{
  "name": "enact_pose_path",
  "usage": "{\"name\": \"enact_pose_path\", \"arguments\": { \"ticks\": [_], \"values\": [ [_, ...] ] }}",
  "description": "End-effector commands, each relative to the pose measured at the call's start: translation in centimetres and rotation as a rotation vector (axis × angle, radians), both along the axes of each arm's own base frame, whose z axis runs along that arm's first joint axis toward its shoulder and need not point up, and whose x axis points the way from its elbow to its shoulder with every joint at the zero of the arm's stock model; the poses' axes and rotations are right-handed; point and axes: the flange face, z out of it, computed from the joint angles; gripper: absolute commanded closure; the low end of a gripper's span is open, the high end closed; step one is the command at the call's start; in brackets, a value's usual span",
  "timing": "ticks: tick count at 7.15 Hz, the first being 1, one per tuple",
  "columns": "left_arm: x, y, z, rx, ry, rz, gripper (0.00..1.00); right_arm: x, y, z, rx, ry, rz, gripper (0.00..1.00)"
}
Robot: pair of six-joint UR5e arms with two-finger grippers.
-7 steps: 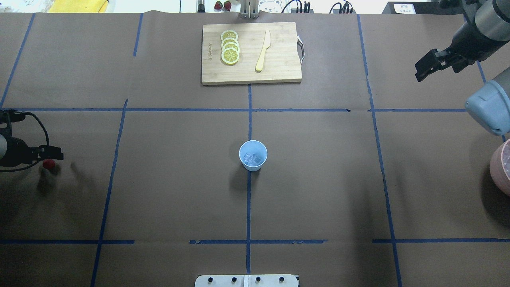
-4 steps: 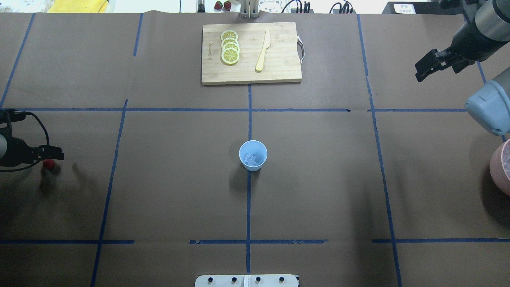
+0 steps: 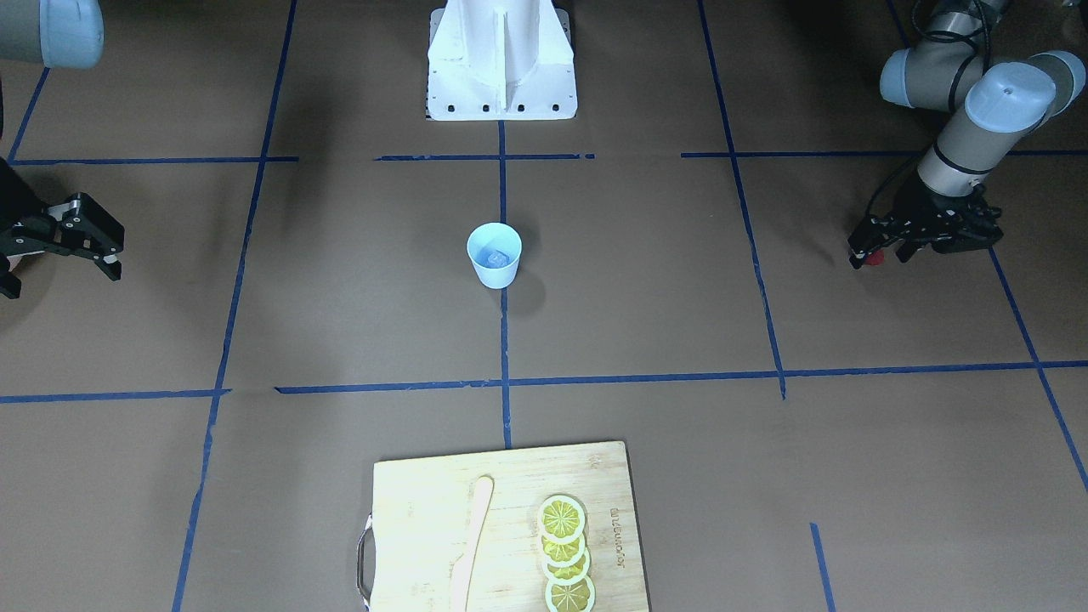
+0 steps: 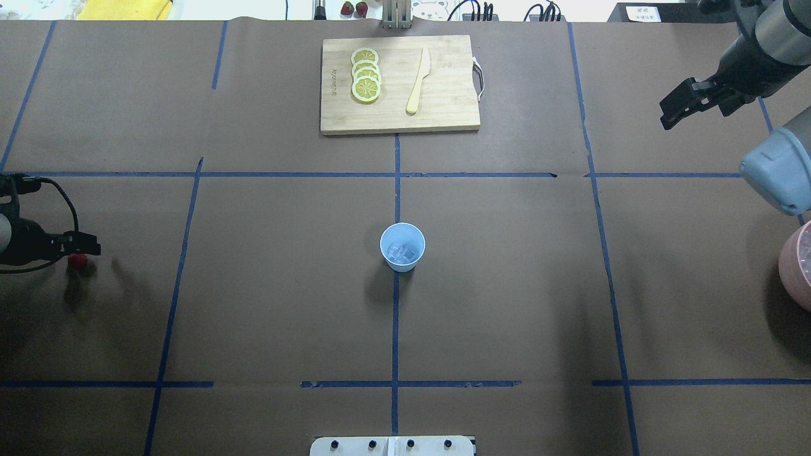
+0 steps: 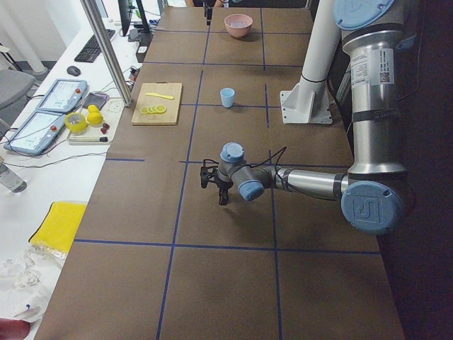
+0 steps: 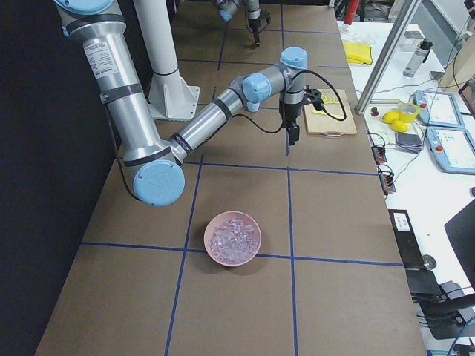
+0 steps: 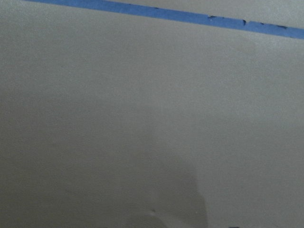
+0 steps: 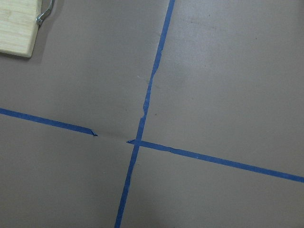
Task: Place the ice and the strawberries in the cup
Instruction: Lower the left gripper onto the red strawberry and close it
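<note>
The strawberry (image 4: 77, 260) lies at the left gripper's (image 4: 89, 243) tips, well apart from the cup (image 4: 402, 247); whether those jaws grip it I cannot tell, and the right gripper's (image 3: 59, 276) jaws gape.

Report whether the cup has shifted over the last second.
No. The cup sits where it did, at the same spot on the lengthwise blue tape line.

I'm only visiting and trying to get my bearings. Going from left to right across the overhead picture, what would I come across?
left gripper → lemon slices → cup → right gripper → pink bowl
</note>
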Motion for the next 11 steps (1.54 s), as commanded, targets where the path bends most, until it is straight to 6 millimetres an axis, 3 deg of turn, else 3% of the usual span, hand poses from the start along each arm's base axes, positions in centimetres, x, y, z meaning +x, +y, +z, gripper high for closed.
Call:
{"name": "enact_pose_path", "arguments": {
  "ticks": [1, 4, 6, 7, 8, 9, 11],
  "values": [
    [0.1, 0.1, 0.0, -0.011, 0.006, 0.007, 0.18, 0.0, 0.0, 0.1, -0.002, 0.0, 0.001, 0.01],
    [0.1, 0.2, 0.0, -0.016, 0.007, 0.009, 0.34, 0.0, 0.0, 0.2, -0.004, 0.001, 0.001, 0.01],
    [-0.2, 0.6, 0.5, -0.024, 0.0, 0.01, 0.81, 0.0, 0.1, 0.2, -0.004, 0.001, 0.001, 0.01],
    [-0.2, 0.7, 0.2, -0.018, 0.002, 0.012, 0.94, 0.1, 0.1, 0.3, -0.005, 0.002, 0.001, 0.01],
    [-1.2, 1.8, -0.8, -0.01, 0.013, 0.017, 1.0, 0.1, 0.1, 0.3, -0.007, 0.0, 0.002, 0.01],
    [-1.9, 3.0, -4.5, -0.045, 0.076, 0.071, 1.0, 0.1, 0.2, 0.4, -0.008, 0.001, 0.002, 0.01],
    [-5.3, 3.4, -13.7, -0.105, 0.066, 0.062, 1.0, 0.1, 0.2, 0.2, -0.004, -0.001, 0.002, 0.01]
  ]
}}
